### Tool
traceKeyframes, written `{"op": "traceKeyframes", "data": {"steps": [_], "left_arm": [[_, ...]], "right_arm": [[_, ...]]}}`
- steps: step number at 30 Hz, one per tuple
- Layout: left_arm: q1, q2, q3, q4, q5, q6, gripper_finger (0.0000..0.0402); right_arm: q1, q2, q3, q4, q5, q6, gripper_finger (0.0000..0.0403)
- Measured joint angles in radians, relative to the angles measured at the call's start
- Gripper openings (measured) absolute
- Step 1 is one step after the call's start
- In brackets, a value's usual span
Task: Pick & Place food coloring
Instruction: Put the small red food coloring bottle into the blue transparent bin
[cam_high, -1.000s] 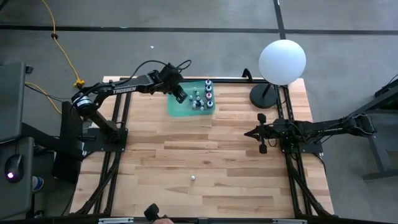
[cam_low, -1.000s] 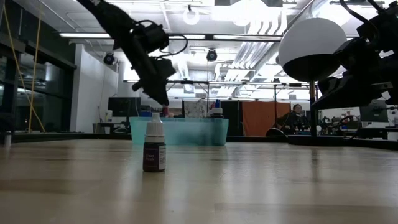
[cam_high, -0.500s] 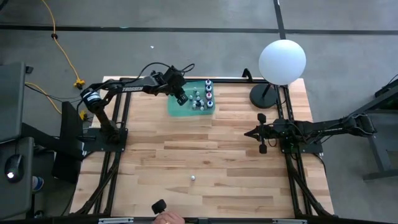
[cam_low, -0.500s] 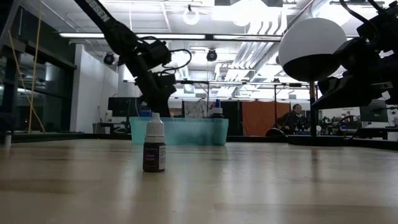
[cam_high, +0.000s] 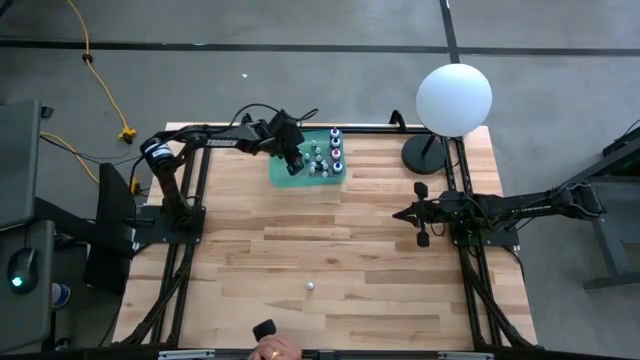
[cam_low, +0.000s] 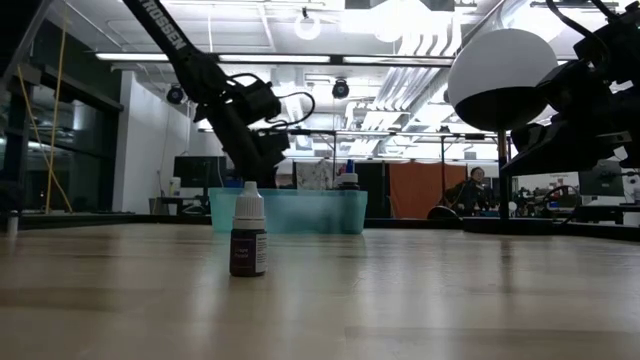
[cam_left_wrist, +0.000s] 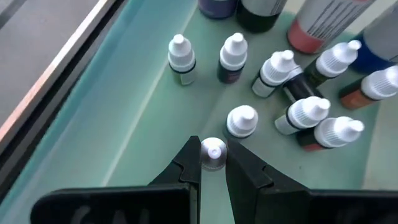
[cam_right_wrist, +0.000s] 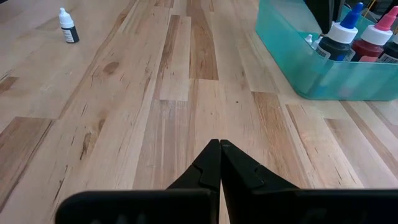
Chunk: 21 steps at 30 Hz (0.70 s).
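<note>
Inside the teal bin (cam_high: 306, 170) at the far side of the table (cam_high: 340, 260), the left gripper (cam_left_wrist: 213, 163) reaches down among the food coloring bottles (cam_left_wrist: 292, 93), its two dark fingers (cam_left_wrist: 185, 167) set on either side of one white-capped bottle (cam_left_wrist: 213, 152). That bottle stands upright, long axis vertical, cap pointing up toward the wrist camera so mostly its round top shows; the fingers flank the cap closely, but whether they actually press it cannot be told. Around it, several small bottles stand or lean with white caps up, and one dark-bodied bottle (cam_left_wrist: 297, 79) lies tilted among them, while larger bottles fill the bin's far end. Well apart from the bin, a single dark-bodied bottle (cam_low: 248, 238) stands upright on the bare wood near the table's front edge, white cap on top. The right gripper (cam_right_wrist: 219, 163) waits above the table's right side, fingers pressed together on nothing, beside the white globe lamp (cam_high: 453, 98).
</note>
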Motion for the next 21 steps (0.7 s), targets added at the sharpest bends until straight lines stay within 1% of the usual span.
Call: {"op": "traceKeyframes", "data": {"steps": [5, 11, 14, 21], "left_arm": [[0.000, 0.030, 0.001, 0.013, 0.000, 0.000, 0.0033], [0.000, 0.033, 0.002, 0.012, 0.002, -0.003, 0.0037], [0.000, 0.034, 0.002, 0.010, 0.002, -0.003, 0.0056], [0.000, 0.041, -0.003, -0.015, 0.018, -0.004, 0.0117]], "right_arm": [[0.000, 0.000, 0.000, 0.000, 0.000, 0.000, 0.0000], [0.000, 0.000, 0.000, 0.000, 0.000, 0.000, 0.0000], [0.000, 0.000, 0.000, 0.000, 0.000, 0.000, 0.0000], [0.000, 0.000, 0.000, 0.000, 0.000, 0.000, 0.0000]]}}
